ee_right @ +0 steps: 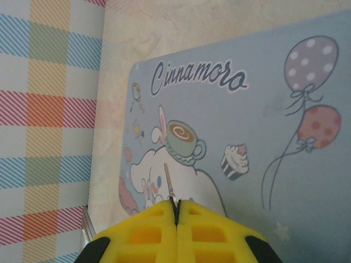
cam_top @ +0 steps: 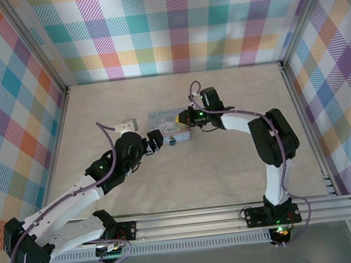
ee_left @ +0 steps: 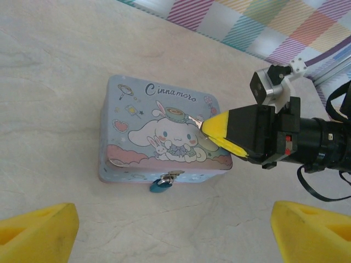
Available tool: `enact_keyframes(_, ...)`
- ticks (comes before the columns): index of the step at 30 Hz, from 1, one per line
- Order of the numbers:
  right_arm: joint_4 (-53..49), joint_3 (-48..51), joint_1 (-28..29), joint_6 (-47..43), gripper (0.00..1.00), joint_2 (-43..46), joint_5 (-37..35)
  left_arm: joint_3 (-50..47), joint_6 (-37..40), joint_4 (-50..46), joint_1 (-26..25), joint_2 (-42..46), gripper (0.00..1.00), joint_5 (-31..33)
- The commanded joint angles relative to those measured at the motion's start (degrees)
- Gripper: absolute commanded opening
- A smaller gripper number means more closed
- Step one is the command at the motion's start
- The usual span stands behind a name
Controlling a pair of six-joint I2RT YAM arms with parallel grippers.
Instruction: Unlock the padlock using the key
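Observation:
The dark blue padlock (ee_left: pixel 160 184) hangs by its silvery shackle from the hasp on the near side of the pale blue cartoon tin (ee_left: pixel 137 109). My right gripper (ee_right: pixel 176 205) is shut on the key (ee_right: pixel 170 187), whose thin silvery blade sticks out over the tin's lid (ee_right: pixel 258 137). In the left wrist view its yellow fingers (ee_left: pixel 222 131) hover over the lid's right part, above and to the right of the padlock. My left gripper (ee_left: pixel 175 233) stands open, its yellow fingertips (ee_left: pixel 38 230) wide apart, a short way to the left of the padlock and above it, with nothing between them.
The tin (cam_top: pixel 170 123) sits mid-table between the two grippers, left gripper (cam_top: pixel 157 139) and right gripper (cam_top: pixel 178 126). Plaid walls (cam_top: pixel 171 26) close the back and both sides. Bare beige tabletop (cam_top: pixel 229 176) lies around the tin.

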State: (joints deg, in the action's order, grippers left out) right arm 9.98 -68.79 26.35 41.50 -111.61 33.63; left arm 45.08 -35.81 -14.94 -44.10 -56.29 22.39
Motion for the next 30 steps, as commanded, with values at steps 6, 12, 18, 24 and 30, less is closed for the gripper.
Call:
enact_keyframes(6,-6.2,1.5,0.4,-2.4,0.00,-1.0,-1.7,0.8,2.4,-0.5,0.5,-2.2,0.91,-0.4)
enact_keyframes(12,-7.0,6.8,0.4,-2.8,0.00,1.0,-3.7,1.0,3.4,-0.2,0.5,-4.1,0.90,-1.9)
enact_keyframes(18,-6.0,12.4,0.4,-2.1,0.00,4.6,-4.7,-0.1,4.0,2.8,0.5,-7.3,0.88,-6.0)
enact_keyframes(24,-6.6,17.2,0.2,-1.8,0.00,9.5,-6.2,-1.9,5.1,7.6,0.3,-12.5,0.84,-12.9)
enact_keyframes(30,-5.3,22.5,0.2,0.4,0.00,13.4,-6.4,-3.8,9.5,14.7,-1.2,-18.3,0.80,-19.4)
